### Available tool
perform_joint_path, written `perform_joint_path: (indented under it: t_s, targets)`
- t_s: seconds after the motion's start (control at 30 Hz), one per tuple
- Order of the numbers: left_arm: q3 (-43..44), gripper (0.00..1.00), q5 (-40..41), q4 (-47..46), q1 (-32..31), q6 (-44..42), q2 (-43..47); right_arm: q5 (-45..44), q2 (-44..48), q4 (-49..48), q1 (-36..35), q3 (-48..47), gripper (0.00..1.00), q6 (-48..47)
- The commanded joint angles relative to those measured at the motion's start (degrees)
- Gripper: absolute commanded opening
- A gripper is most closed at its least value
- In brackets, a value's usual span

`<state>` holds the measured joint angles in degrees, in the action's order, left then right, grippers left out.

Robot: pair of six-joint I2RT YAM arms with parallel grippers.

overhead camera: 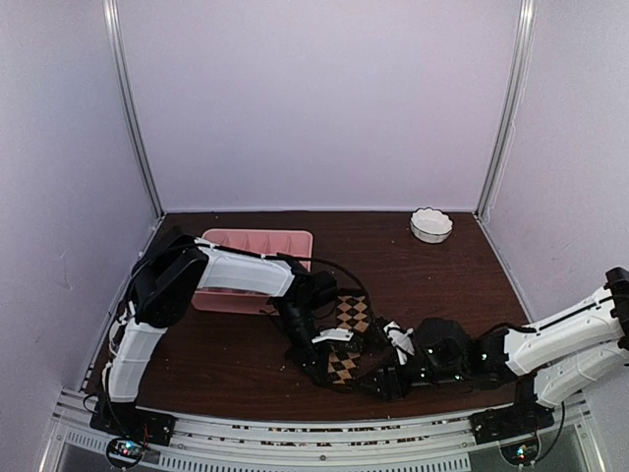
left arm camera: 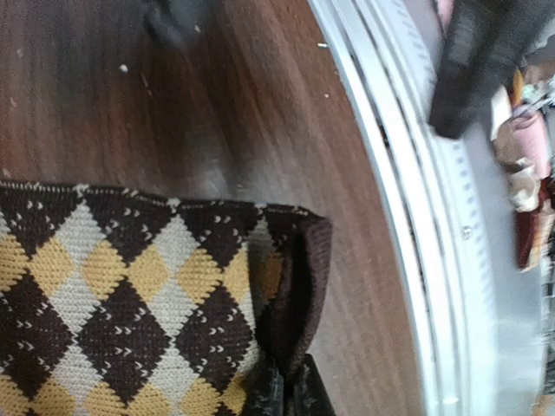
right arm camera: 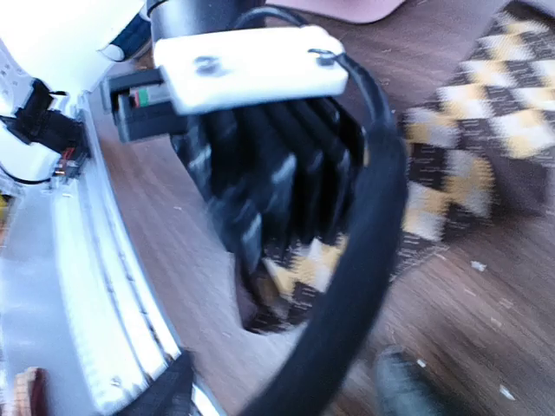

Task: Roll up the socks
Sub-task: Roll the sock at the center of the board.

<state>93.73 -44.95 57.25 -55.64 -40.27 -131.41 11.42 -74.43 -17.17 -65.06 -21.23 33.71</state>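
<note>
Our left pincer (left arm camera: 282, 392) is clamped on the folded dark edge of the checkered sock (left arm camera: 121, 295), likely to start rolling it; beside that sock, we cannot tell how open our right pincer (overhead camera: 381, 374) is.

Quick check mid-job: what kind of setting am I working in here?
Probably a lab robot booth, not a home: plain pale wall panels between metal posts, and a dark wooden table edged by an aluminium rail.

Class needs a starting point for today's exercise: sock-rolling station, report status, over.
Left claw shut on edge of checkered sock. Right claw close beside, opening unclear. No other sock in view. Pink tray stands apart behind.
</note>
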Motion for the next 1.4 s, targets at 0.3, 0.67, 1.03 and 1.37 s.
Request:
perform_joint_path:
  t_s: [0.3, 0.67, 1.03, 1.37]
  targets:
    - [6.2, 0.00, 5.4, 10.4, 0.3, 9.0, -10.2, -39.7, 9.4, 12.7, -11.9, 6.2, 1.00, 2.3]
    - [11.2, 0.00, 5.8, 14.5, 0.4, 10.0, -14.7, -43.5, 3.3, 4.5, -26.1, 1.7, 0.85, -28.1]
    - [14.6, 0.00, 6.1, 17.3, 0.4, 9.5, -17.2, -38.5, -19.1, 0.2, -27.4, -13.7, 0.49, -47.6]
    - [15.1, 0.00, 5.9, 18.4, 0.3, 8.3, -17.7, -35.5, -23.4, -2.0, -23.4, -13.4, 0.34, -49.3]
